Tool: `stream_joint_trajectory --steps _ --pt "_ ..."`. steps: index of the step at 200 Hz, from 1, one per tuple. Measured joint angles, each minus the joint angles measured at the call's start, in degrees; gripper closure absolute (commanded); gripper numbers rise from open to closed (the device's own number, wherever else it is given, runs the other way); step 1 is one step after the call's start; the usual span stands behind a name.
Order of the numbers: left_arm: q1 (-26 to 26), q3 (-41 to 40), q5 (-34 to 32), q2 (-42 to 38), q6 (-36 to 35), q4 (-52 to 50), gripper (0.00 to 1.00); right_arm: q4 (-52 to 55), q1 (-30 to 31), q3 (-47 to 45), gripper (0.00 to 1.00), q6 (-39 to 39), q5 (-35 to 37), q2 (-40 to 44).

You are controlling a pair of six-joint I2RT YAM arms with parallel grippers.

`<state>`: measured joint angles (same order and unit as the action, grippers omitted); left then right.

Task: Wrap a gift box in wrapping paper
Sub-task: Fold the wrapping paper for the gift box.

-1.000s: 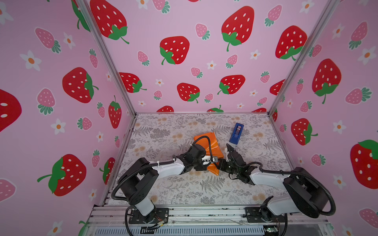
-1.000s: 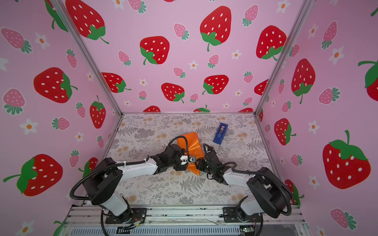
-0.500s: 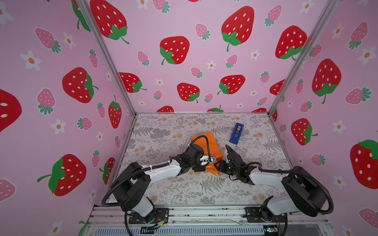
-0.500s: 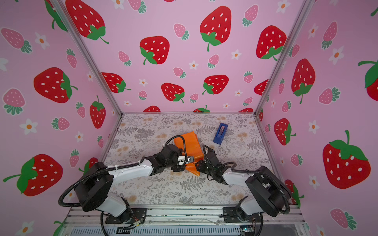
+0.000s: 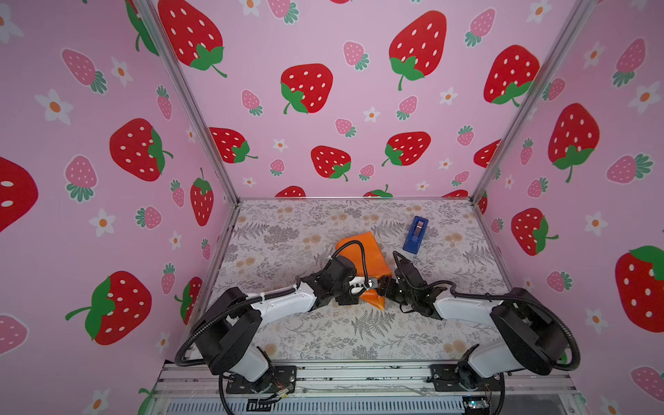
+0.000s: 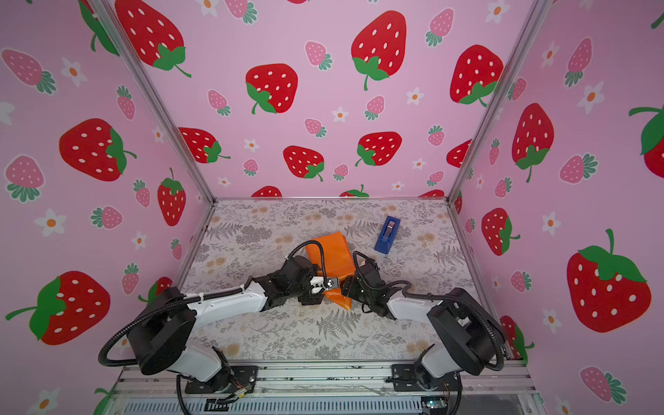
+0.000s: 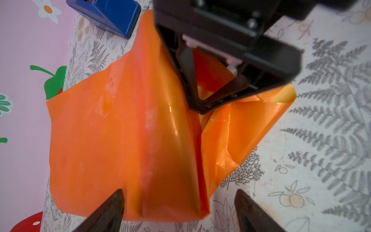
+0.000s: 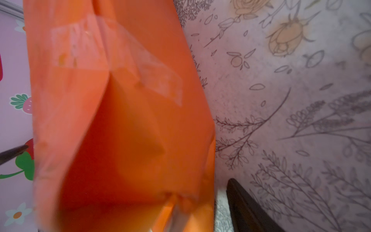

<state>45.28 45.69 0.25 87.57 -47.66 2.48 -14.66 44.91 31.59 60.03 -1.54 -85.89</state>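
So the glossy bright orange wrapping paper (image 5: 368, 251) is sitting mid-table on the grey floral table covering (image 5: 287, 230), near the narrow blue tape dispenser (image 5: 415, 234). It's folded into a lumpy, creased bundle. The outside is shiny, and a duller yellow inside peeks out at the loose end flaps. A strip of clear tape (image 8: 124, 52) crosses a seam. The left gripper (image 7: 178, 190) has its jaws wide apart at the bundle's edge. The right gripper (image 8: 128, 162) is spread too, one finger on either side of the paper, not pinching it.
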Motion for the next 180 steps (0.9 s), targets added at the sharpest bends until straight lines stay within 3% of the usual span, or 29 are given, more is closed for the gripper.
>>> stream_joint_trajectory --steps 90,151,180 --pt "0.1 0.0 -0.1 0.7 -0.1 0.0 0.13 2.7 2.3 3.0 0.32 -3.3 1.4 -2.3" --pt "0.1 0.0 -0.2 0.7 -0.1 0.0 0.13 5.4 4.0 3.0 0.33 -8.3 -2.4 -1.2" --pt "0.1 0.0 -0.2 0.7 -0.2 0.0 0.13 6.2 4.2 2.1 0.40 -10.3 -4.7 0.2"
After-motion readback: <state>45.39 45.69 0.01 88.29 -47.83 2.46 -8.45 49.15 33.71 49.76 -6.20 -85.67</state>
